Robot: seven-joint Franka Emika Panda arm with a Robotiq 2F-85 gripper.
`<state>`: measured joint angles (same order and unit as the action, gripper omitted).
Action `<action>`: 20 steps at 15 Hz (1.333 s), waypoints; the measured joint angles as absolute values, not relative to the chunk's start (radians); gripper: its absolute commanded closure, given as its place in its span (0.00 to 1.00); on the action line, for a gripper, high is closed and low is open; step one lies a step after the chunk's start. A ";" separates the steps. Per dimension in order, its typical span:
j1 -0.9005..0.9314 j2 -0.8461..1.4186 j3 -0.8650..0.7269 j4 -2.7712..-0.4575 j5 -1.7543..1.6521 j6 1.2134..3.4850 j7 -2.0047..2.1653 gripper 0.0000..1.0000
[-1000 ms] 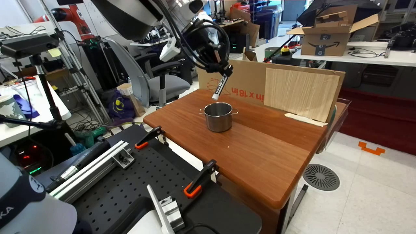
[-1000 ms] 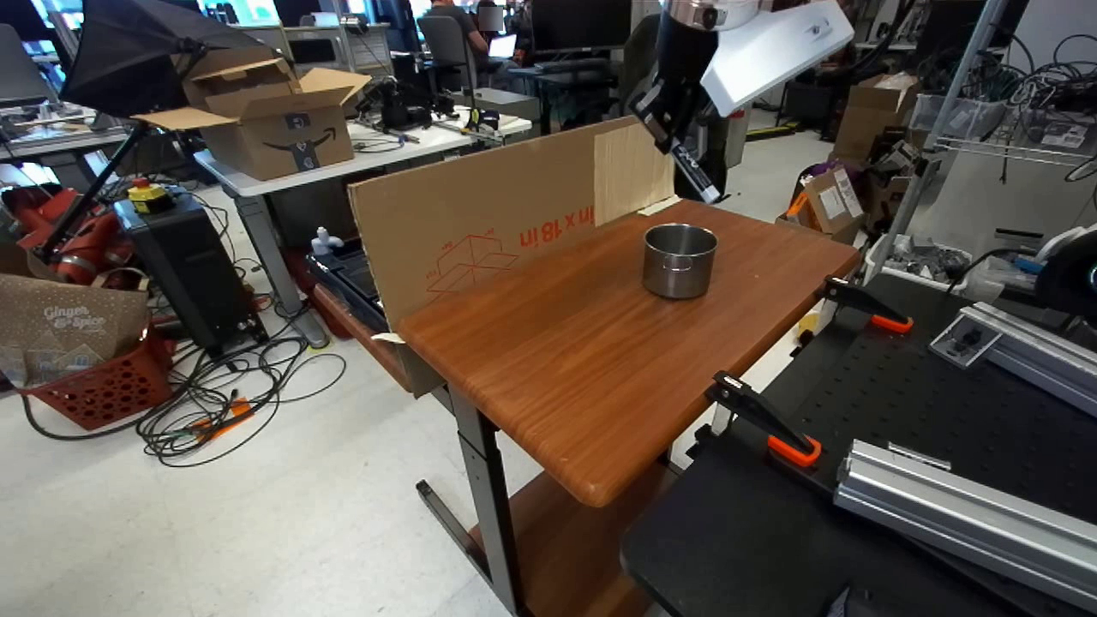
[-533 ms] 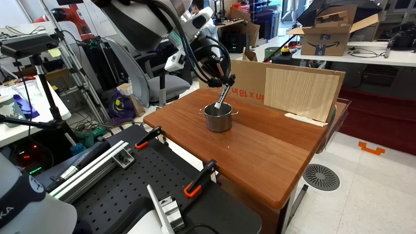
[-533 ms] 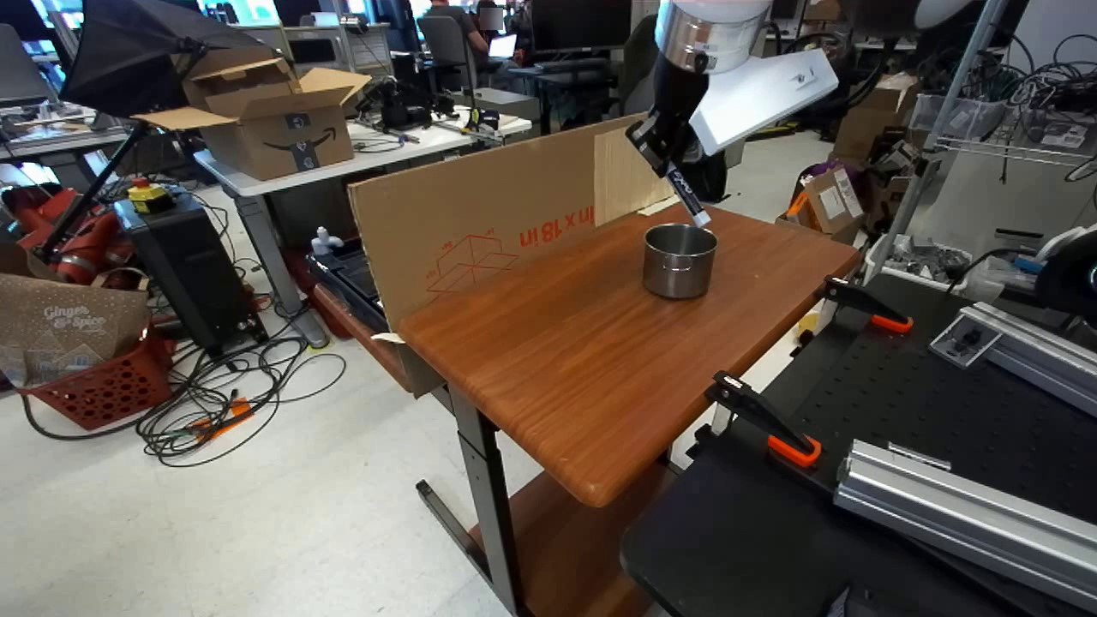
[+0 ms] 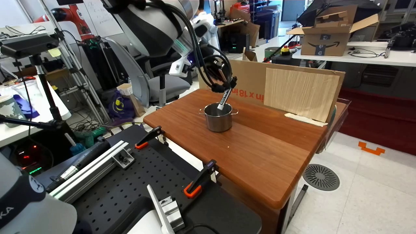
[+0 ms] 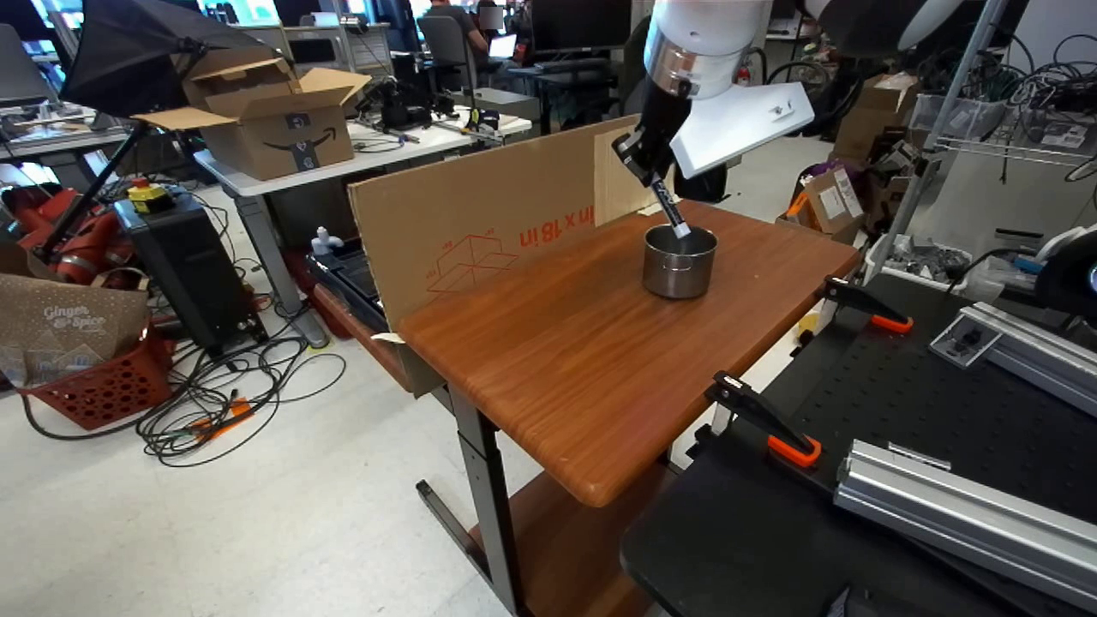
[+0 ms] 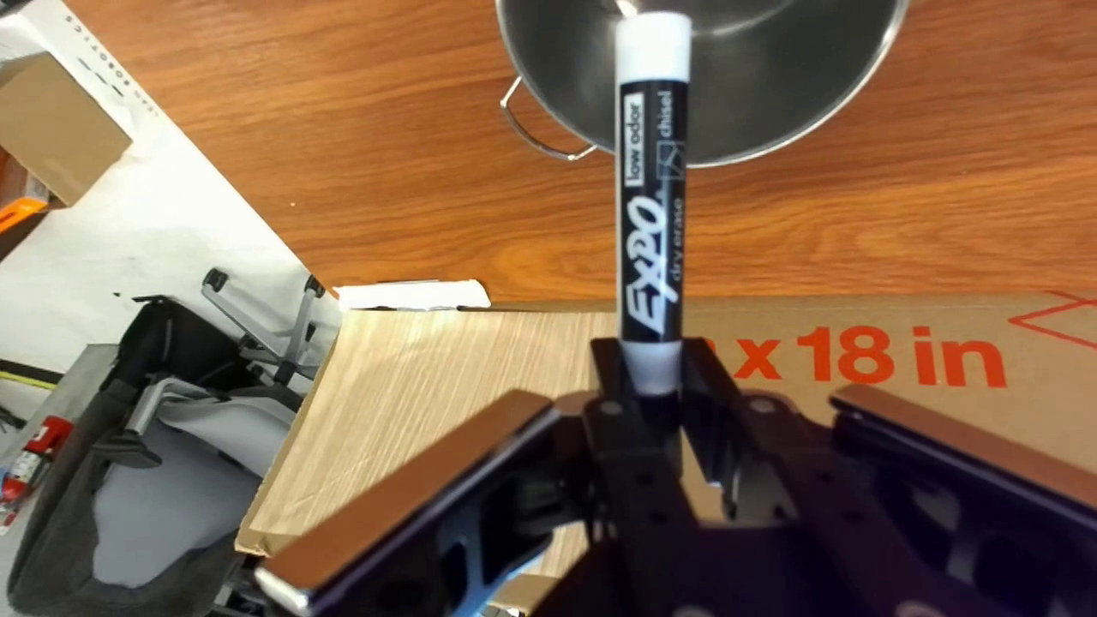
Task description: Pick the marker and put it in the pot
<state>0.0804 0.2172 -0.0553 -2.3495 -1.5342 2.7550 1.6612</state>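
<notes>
With my Robotiq gripper (image 7: 656,368) I pinch the Expo dry-erase marker (image 7: 653,214) by one end, the other slanting down at the mouth of the steel pot (image 5: 218,124).

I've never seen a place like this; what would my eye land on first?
Most likely the big robot arm, hanging in from the top of both exterior views. Its dark fingers grip a black-and-white marker by one end, tilted, with the other end at the mouth of a shiny pot on the brown table. Along the table's far edge stands a cardboard sheet with bold red printing.
</notes>
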 measured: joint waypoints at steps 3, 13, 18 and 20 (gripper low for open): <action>0.080 0.246 -0.055 -2.342 -1.571 2.776 1.709 0.95; 0.080 0.321 -0.055 -2.308 -1.593 2.812 1.737 0.20; 0.080 0.325 -0.055 -2.302 -1.593 2.812 1.737 0.00; 0.080 0.325 -0.055 -2.298 -1.593 2.812 1.737 0.00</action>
<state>0.0803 0.3253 -0.0551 -2.2984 -1.5928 2.8124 1.7373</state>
